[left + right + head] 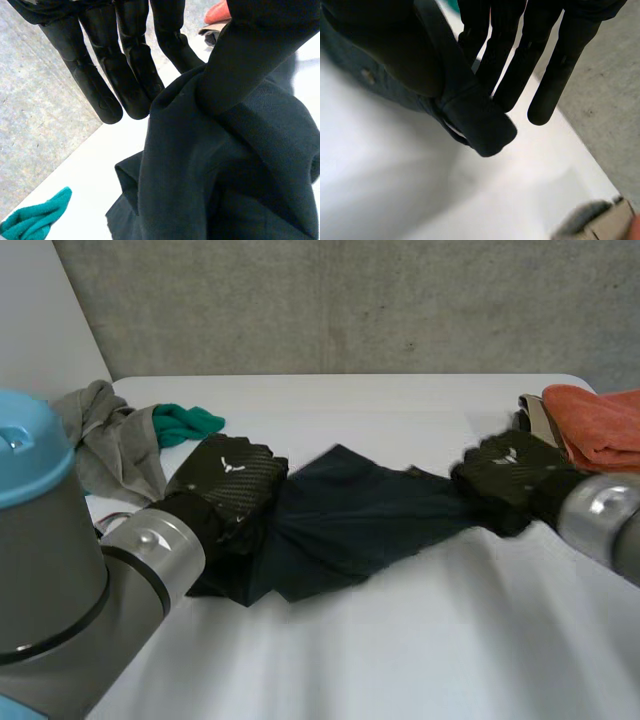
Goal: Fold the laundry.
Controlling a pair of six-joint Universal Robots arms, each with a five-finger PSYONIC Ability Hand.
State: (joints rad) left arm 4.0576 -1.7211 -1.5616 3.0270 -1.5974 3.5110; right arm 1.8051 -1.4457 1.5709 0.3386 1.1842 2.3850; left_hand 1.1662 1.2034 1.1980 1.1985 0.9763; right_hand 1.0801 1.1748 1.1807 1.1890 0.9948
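A dark navy cloth [350, 520] lies bunched across the middle of the white table [420, 640], stretched between my two hands. My left hand [228, 480] is at the cloth's left end. In its wrist view the thumb presses a fold of the cloth [225, 175] against the straight fingers [125, 65]. My right hand [510, 480] is at the cloth's right end. There a rolled corner of the cloth [480, 125] is pinched between the thumb and the fingers [545, 60].
A grey garment [110, 440] and a small teal cloth [185, 423] lie at the back left. An orange cloth [600, 425] on a beige folded item [535, 415] sits at the back right, close to my right hand. A concrete wall rises behind the table.
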